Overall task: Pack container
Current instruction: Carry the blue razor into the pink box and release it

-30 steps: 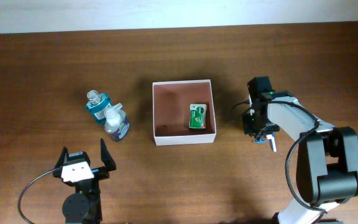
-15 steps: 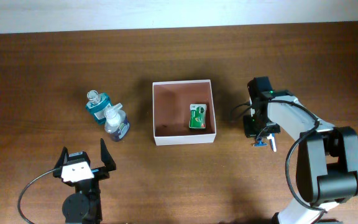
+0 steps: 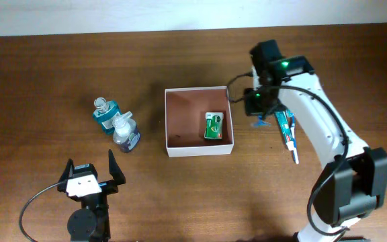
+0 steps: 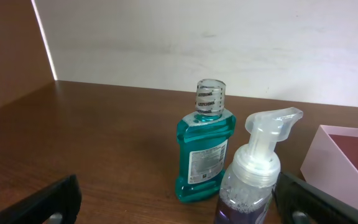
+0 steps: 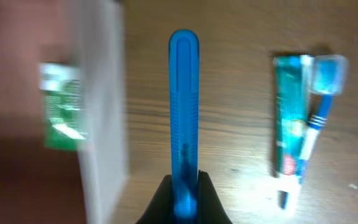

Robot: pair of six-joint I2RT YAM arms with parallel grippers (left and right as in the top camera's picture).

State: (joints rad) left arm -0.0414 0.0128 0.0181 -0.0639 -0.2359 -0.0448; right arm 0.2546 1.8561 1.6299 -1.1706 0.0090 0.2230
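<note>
Blur smears the container beside the right pincer, clamped on a blue stick; left pincer gapes wide.

The right arm is showing white shells, black joints and a green light; the left arm is showing a white block and black cable.

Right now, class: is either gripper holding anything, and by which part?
The right gripper is shut on a slim blue stick, pinched at one end, the rest jutting forward. The left gripper is open and holds nothing.
</note>
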